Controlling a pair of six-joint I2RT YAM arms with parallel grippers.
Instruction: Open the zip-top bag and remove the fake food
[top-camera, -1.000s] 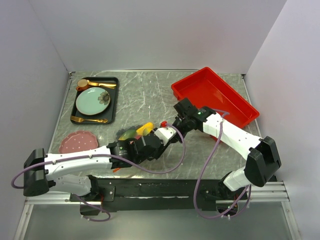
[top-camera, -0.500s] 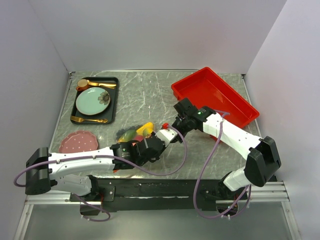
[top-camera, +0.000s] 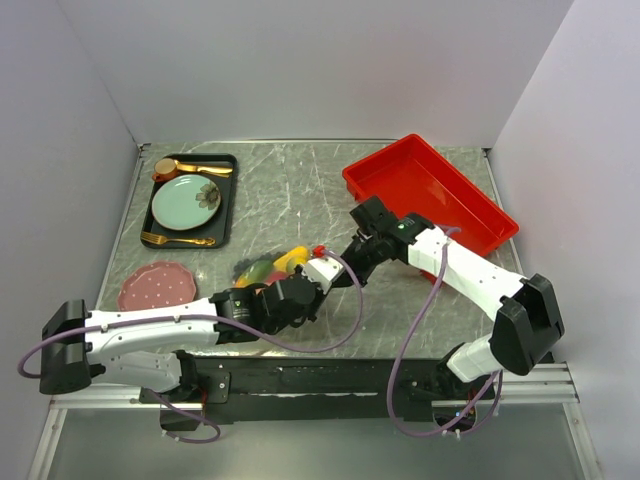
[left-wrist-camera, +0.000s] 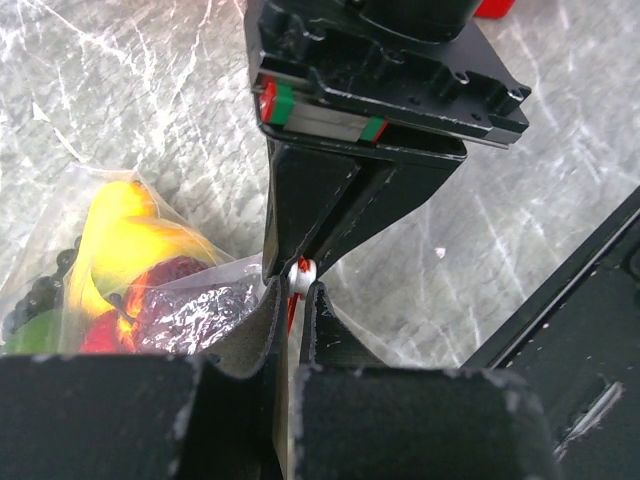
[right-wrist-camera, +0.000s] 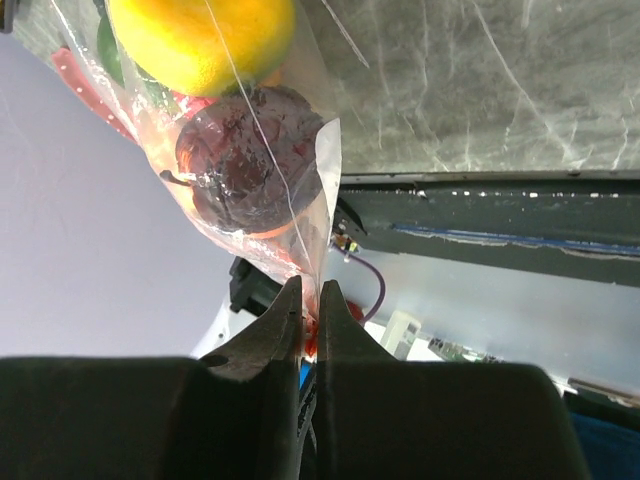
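Left wrist view: the left tool (left-wrist-camera: 292, 290) was closed on the zip-top bag (left-wrist-camera: 190, 300) at its slider. Just beyond, the right tool (right-wrist-camera: 310, 300) was clamped on the same bag. The fake food (left-wrist-camera: 130, 235) was enclosed in it, at the near middle of the bench (top-camera: 300, 190).

The grey marbled tabletop (top-camera: 290, 190) carried a black tray (top-camera: 228, 200) at its far left, a pink plate (top-camera: 156, 283) nearer on that side, a red tray (top-camera: 430, 185) far right, and the zip-top bag (top-camera: 262, 268) near the middle.

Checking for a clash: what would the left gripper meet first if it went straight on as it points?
The right gripper, its tips right ahead of the left gripper and seemingly almost touching; both are shut on the bag.
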